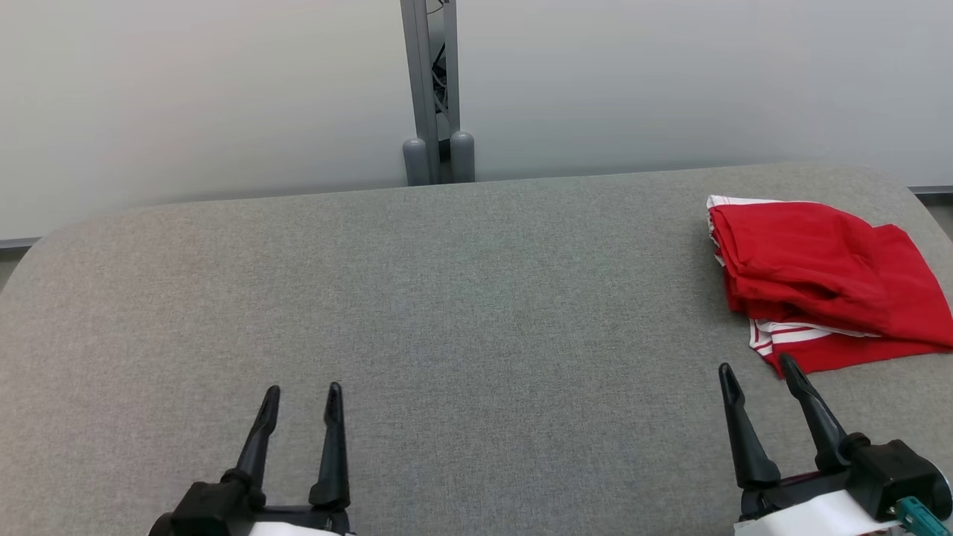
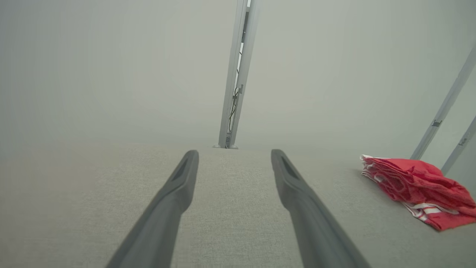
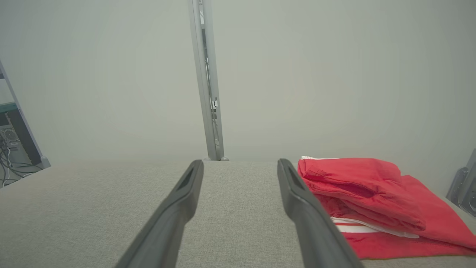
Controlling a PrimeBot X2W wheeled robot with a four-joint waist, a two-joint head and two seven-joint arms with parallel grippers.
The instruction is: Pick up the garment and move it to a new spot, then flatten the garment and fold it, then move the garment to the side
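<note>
At the near edge of a grey worktop (image 1: 476, 298), the left fingers (image 1: 333, 439) point away from the robot near the left corner, spread wide and holding nothing. The right fingers (image 1: 741, 428) sit near the right corner, just as wide apart and also empty. Just beyond their tips, slightly to the right, lies the red garment (image 1: 819, 268) with white stripes, folded into a layered stack against the worktop's right edge. Its striped hem faces the near edge, and its length appears to run from there toward the far right corner. The right fingers are close to it and the left are well apart from it, but it is already folded and set aside, so probably neither arm needs to reach it.
</note>
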